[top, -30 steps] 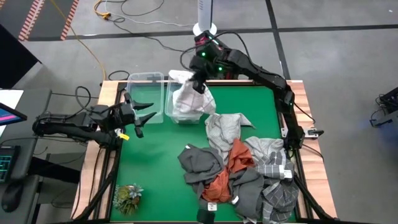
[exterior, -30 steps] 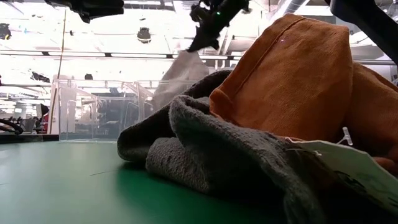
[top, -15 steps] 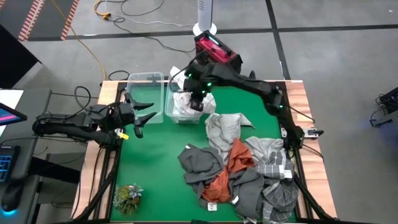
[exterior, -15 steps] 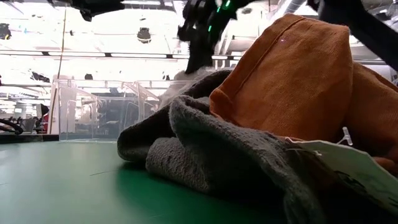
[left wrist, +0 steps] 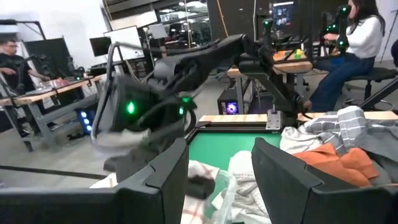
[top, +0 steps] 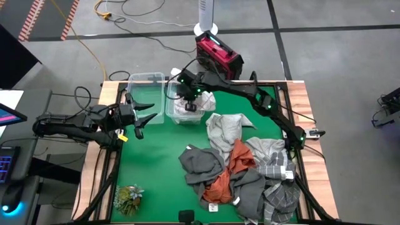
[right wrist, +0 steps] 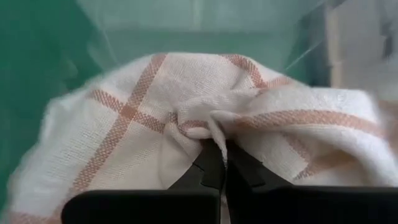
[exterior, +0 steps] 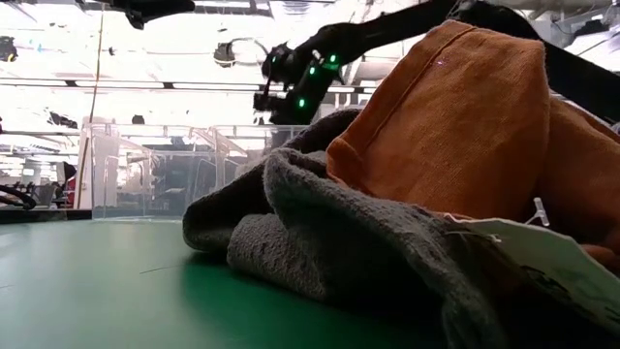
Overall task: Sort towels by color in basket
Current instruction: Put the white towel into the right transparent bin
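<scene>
The right gripper (right wrist: 219, 163), fingers pressed together pinching the white orange-striped cloth towel (right wrist: 186, 118), sits inside the clear plastic bin (top: 185, 100) at the table's twelve o'clock, while the left gripper (top: 145, 117) waits spread at nine o'clock.

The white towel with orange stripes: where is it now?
In the high view, the white towel sits in the right-hand clear bin at the table's far edge, pinched by the right gripper.

We see a white cloth towel with thin rust-orange stripes (right wrist: 205, 124) bunched inside the right-hand clear plastic bin (top: 170, 100) at the far side of the green worktop (top: 156, 175). On the worktop's near right lies a crumpled heap: a light grey towel (top: 224, 130), a dark grey towel (top: 201, 161), a rust-orange towel (top: 230, 167) and a grey plaid towel (top: 275, 165), overlapping one another.
</scene>
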{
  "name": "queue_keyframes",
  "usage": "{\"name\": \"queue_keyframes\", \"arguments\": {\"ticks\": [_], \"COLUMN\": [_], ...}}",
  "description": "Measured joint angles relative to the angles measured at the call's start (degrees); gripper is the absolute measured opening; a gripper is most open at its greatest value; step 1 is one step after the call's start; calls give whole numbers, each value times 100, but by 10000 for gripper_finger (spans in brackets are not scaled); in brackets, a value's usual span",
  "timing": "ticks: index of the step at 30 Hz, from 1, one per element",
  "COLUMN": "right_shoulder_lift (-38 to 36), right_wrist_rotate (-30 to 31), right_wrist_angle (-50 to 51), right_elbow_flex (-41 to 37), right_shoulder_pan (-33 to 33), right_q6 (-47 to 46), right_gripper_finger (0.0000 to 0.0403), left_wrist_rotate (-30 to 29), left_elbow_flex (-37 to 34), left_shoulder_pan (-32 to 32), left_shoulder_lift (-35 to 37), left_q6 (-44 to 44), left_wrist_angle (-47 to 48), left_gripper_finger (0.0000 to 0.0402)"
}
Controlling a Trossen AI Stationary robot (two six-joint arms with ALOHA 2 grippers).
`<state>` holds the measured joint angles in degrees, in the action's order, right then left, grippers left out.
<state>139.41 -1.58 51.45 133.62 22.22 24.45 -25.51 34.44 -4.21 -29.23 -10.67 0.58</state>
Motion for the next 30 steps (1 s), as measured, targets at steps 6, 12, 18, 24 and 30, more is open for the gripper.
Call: {"name": "queue_keyframes", "arguments": {"ticks": [6,12,18,24,30], "right_shoulder_lift": [316,299,71,-614,-1062], "right_wrist_rotate": [4,20,41,272,538], "right_wrist_angle": [288,295,460,476,-244], "right_elbow_flex": [-2,-7,123,129,127], "right_shoulder_pan": [-7,-49,-109,-268,-154], "right_q6": [101,153,123,107,-47], "right_gripper_finger": [29,74,183,276,289], "left_wrist_rotate": [1,1,1,1,1], "left_elbow_flex": [0,0,0,0,0], "left_shoulder_pan": [0,0,0,0,0], "left_shoulder_lift": [0,0,0,0,4], "left_q6": [-45,-47,-38,-25,-12], "left_wrist_angle": [0,0,7,39,44], "left_gripper_finger": [167,167,167,167,167]}}
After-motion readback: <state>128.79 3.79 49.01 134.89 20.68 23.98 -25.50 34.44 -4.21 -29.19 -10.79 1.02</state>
